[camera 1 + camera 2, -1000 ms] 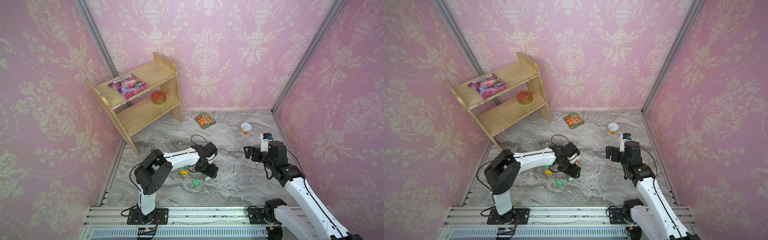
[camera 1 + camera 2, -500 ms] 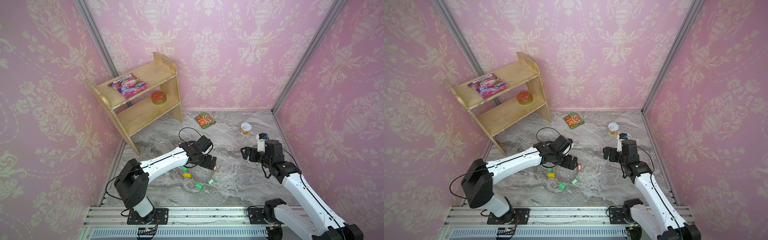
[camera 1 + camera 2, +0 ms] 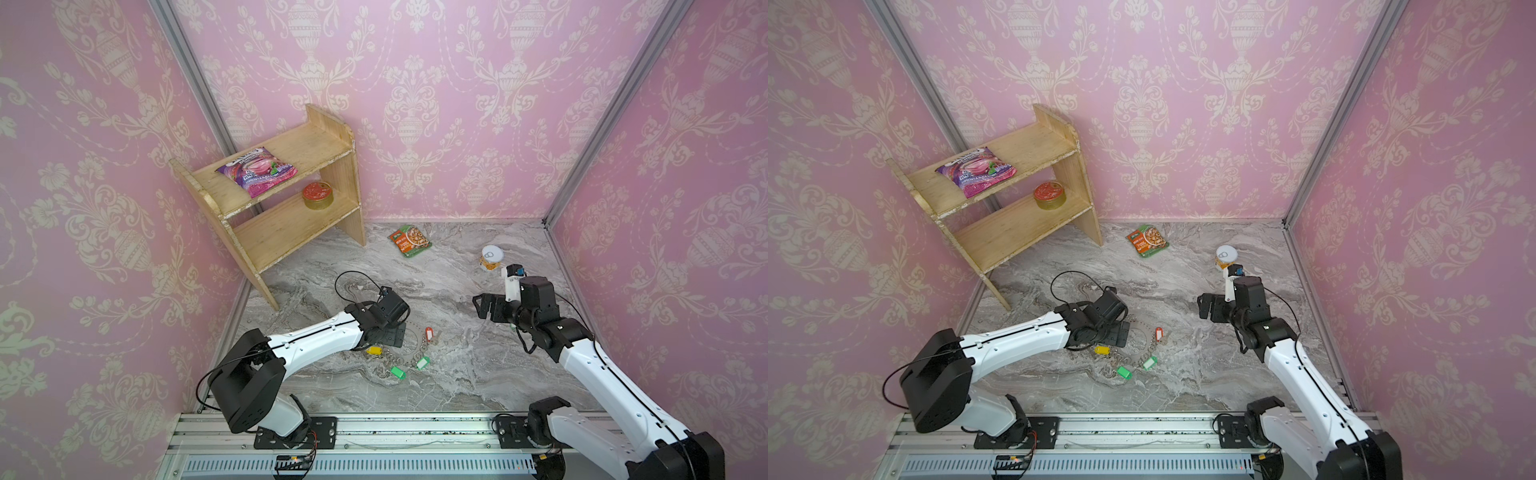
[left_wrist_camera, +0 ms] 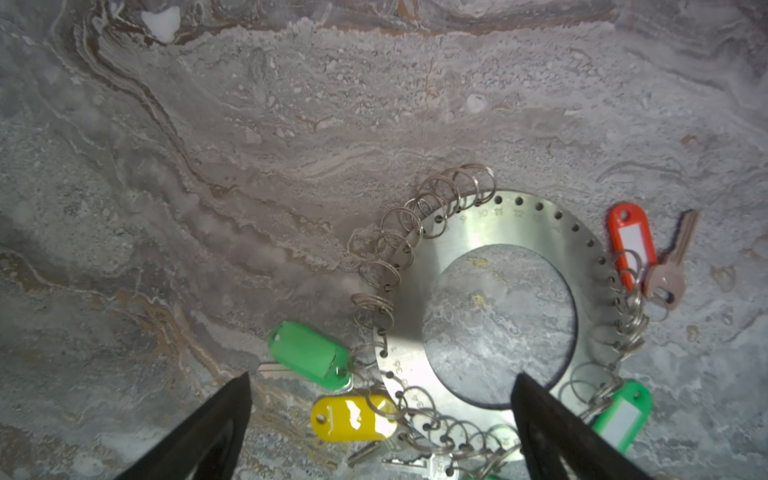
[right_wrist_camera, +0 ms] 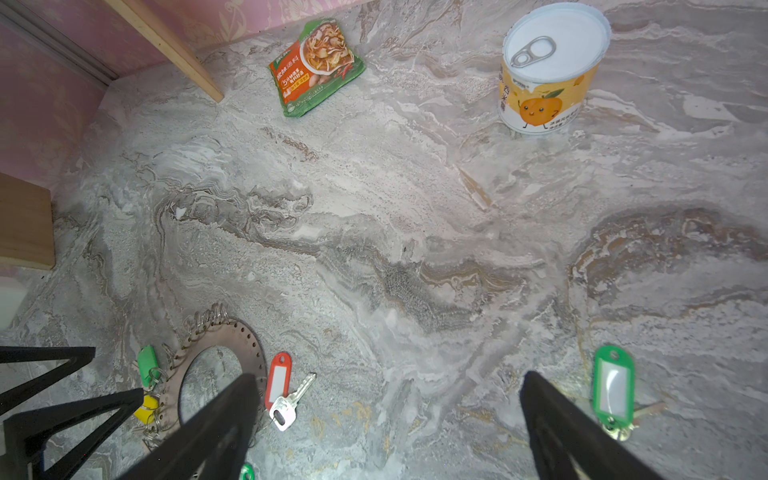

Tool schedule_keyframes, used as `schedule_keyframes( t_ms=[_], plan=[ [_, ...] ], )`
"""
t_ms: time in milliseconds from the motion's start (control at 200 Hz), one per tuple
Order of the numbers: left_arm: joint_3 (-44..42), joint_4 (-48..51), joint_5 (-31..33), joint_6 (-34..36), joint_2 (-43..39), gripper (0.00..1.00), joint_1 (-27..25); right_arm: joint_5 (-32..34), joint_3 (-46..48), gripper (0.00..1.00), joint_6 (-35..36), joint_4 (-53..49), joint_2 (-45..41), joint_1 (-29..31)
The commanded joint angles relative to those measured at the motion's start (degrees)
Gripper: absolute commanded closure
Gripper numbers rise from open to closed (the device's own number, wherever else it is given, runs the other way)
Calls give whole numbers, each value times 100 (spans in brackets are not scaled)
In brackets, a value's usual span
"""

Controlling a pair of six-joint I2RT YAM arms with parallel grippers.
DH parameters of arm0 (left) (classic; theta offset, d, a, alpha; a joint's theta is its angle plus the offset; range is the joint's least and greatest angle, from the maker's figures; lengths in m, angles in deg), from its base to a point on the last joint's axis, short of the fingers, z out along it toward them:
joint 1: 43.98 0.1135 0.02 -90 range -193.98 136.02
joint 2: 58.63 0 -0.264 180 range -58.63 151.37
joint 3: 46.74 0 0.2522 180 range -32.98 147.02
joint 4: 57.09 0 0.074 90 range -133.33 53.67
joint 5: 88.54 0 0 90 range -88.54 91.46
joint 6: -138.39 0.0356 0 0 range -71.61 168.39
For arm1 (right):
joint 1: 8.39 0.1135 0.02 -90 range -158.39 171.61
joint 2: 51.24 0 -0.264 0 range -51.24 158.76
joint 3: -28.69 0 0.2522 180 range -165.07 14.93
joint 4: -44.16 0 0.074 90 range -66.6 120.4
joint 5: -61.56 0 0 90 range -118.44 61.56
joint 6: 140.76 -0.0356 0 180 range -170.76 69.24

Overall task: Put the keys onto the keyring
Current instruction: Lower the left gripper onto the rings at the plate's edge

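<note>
Steel keyring (image 4: 436, 249) is lying flat. We are hovering left hand (image 4: 381, 376) at its ten o'clock, right hand (image 5: 387, 375) at two, both spread empty.

Wooden shelf (image 3: 286, 232), 2 tiers, stands at an angle in the back-left corner of the grey marble surface (image 3: 478, 374); purple snack bag (image 3: 257, 170) lies flat on the top tier, twds its left end; round red-lidded tin (image 3: 318, 195) sits on the lower tier, near the right upright; green-orange food packet (image 3: 409, 241) lies flat on the surface by the back wall, just right of the shelf's foot; can (image 3: 491, 257) w/ white pull-tab lid stands upright at back right, well apart from the packet; yellow label w/ cartoon orange fruit; pink damask wallpaper (image 3: 457, 104) on all 3 walls; metal rail (image 3: 395, 432) along the front edge.
</note>
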Motion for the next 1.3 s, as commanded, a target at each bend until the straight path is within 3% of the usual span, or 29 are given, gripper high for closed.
schedule_keyframes(
  t_ms=[0, 415, 711, 976, 1071, 1296],
  plan=[
    [108, -426, -218, 20, 324, 2, 31, 86, -183, 0, -108, 66, -10, 69],
    [388, -803, -1124, -342, 1217, 5, 31, 268, -123, 0, -75, -74, -202, 91],
    [809, -1399, -1627, -9, 1912, 7, 31, 274, -174, 0, -62, -107, -176, 91],
    [1819, -1728, -2452, 330, 2771, 11, -51, 312, -184, 0, -74, -151, -200, 91],
    [2174, -1356, -2163, 538, 2763, 11, -94, 334, -228, 0, -48, -202, -222, 91],
    [2226, -422, -762, 757, 2065, 16, -89, 343, -211, 0, -26, -235, -301, 91]
  ],
)
